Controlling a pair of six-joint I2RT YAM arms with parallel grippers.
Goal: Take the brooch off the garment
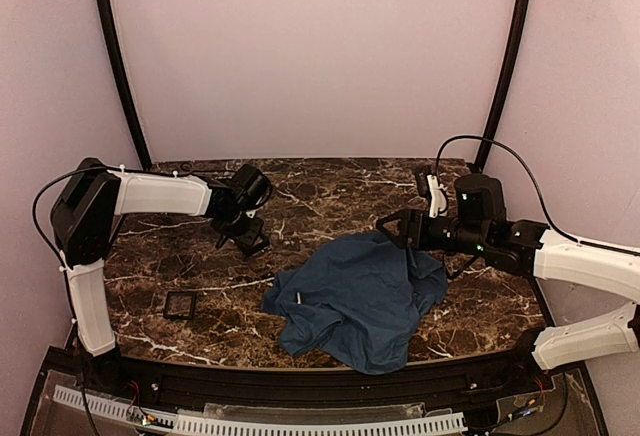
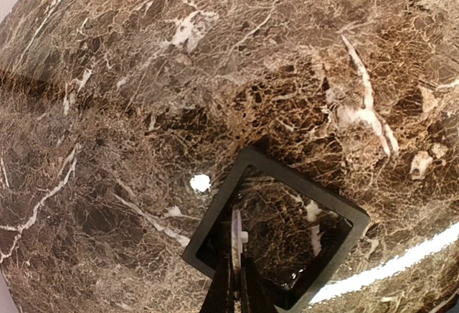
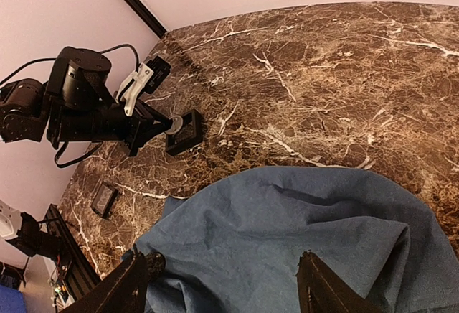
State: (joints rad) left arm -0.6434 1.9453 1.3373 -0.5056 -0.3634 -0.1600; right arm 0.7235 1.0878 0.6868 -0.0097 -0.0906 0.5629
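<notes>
The left jaws pinch the pale brooch (image 2: pixel 236 232) edge-on over a small black square tray (image 2: pixel 308 189) on the marble surface (image 2: pixel 143 76). The right jaws gape wide above the crumpled blue garment (image 3: pixel 287 234).

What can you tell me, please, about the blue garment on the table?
The blue garment is dull blue, matte cloth, crumpled in soft folds on the marble table, right of centre and reaching its near edge. A tiny pale speck shows near its left edge. The right pincer hangs open over its far edge; contact is unclear.
</notes>
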